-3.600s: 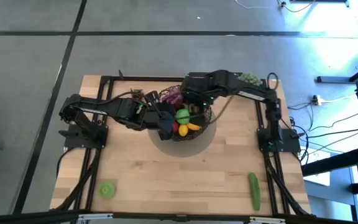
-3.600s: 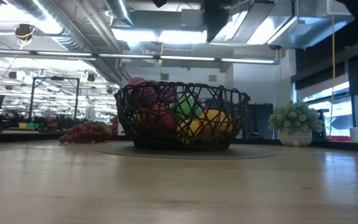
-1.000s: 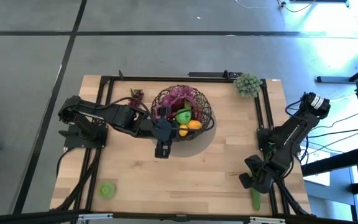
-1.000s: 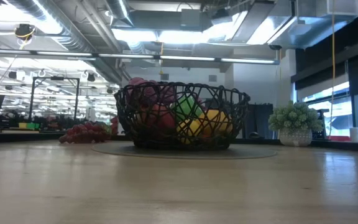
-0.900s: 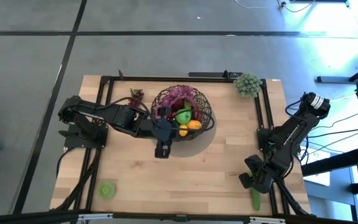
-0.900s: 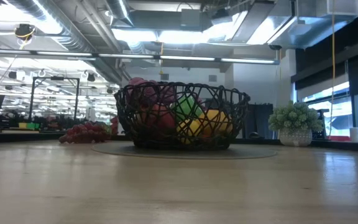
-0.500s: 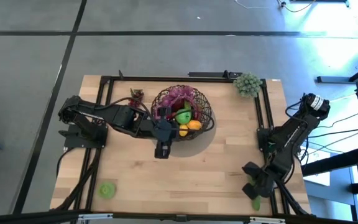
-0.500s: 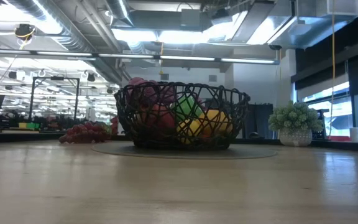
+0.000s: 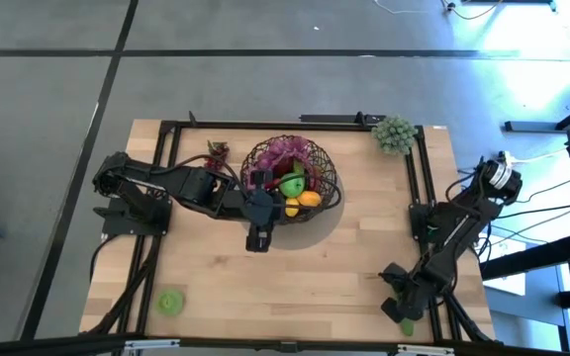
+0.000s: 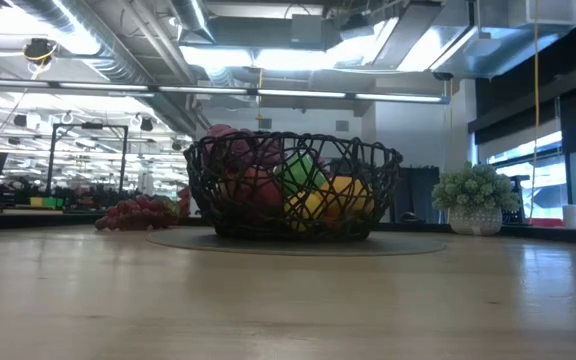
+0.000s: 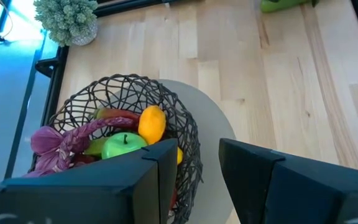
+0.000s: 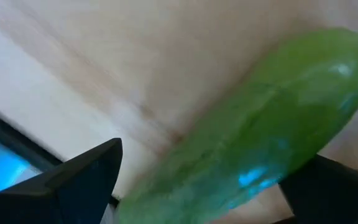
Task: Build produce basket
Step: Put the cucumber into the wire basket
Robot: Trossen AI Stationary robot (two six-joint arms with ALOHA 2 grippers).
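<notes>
The dark wire basket (image 9: pixel 290 178) stands at the table's far middle with purple grapes, a green apple, a lemon and red fruit inside; the low view shows the basket (image 10: pixel 293 185) on its base. My left gripper (image 9: pixel 256 242) hovers open by the basket's near-left rim (image 11: pixel 185 143). A green cucumber (image 9: pixel 407 324) lies at the near right corner. My right gripper (image 9: pixel 400 309) is open over it, and the cucumber (image 12: pixel 260 143) fills the gap between its fingers. A small green piece (image 9: pixel 171 302) lies near left. My right gripper has a finger (image 12: pixel 86 177) on each side of the cucumber, lying across it and coming from above. Whether the fingers touch it I cannot tell. The cucumber lies flat on the table.
A bunch of red grapes (image 9: pixel 216 150) lies on the table left of the basket. The pale green bumpy cluster (image 9: pixel 396 133) sits at the far right corner. Black frame rails (image 9: pixel 414 188) run along the table's sides. Bare wood stretches across the near middle.
My right gripper has moved toward the table's near edge and down over the cucumber, now covering most of it from above. The left arm has moved a little, and the basket has kept still.
</notes>
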